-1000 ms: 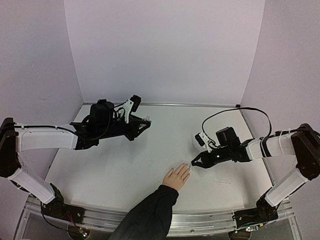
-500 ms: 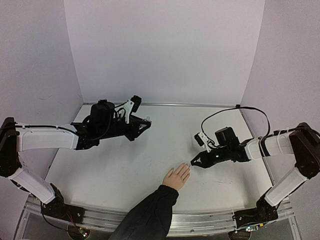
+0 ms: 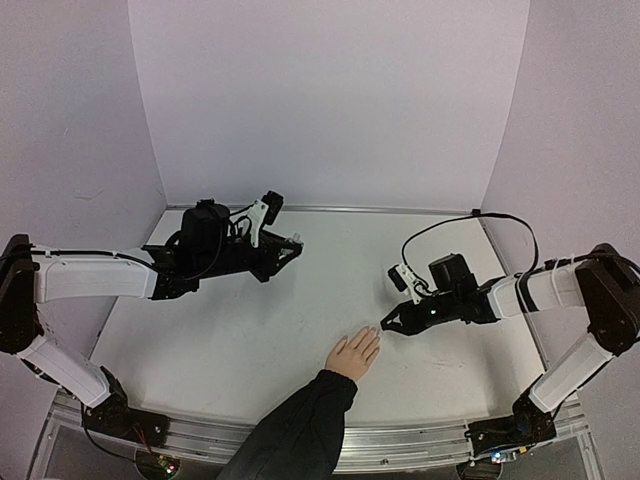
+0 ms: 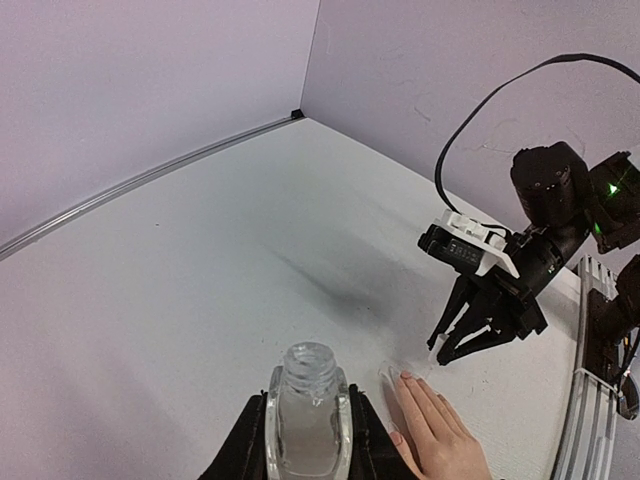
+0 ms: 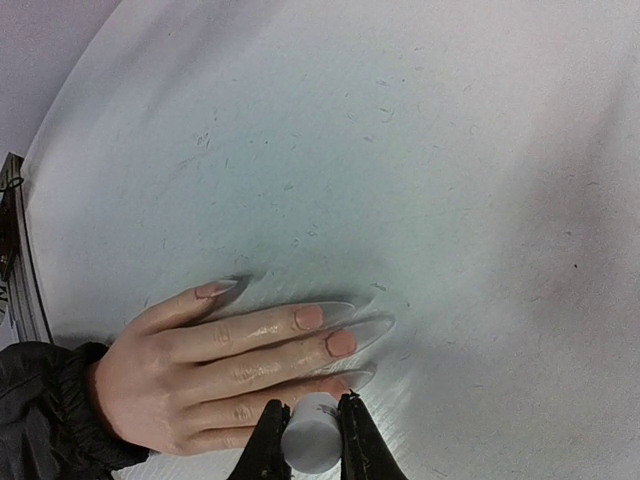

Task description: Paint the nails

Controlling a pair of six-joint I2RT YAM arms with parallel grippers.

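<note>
The right end effector (image 5: 309,432) is clamped on the white cap (image 5: 311,452); the nails (image 5: 341,343) should be stroked lightly, base to tip.

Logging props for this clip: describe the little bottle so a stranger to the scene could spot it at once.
Start at the white table and follow the left arm, the one away from the person's hand, to the left gripper. Clamped in its jaws is a small clear bottle, its neck open; the only other small item, a white cap, is in the right gripper.
</note>
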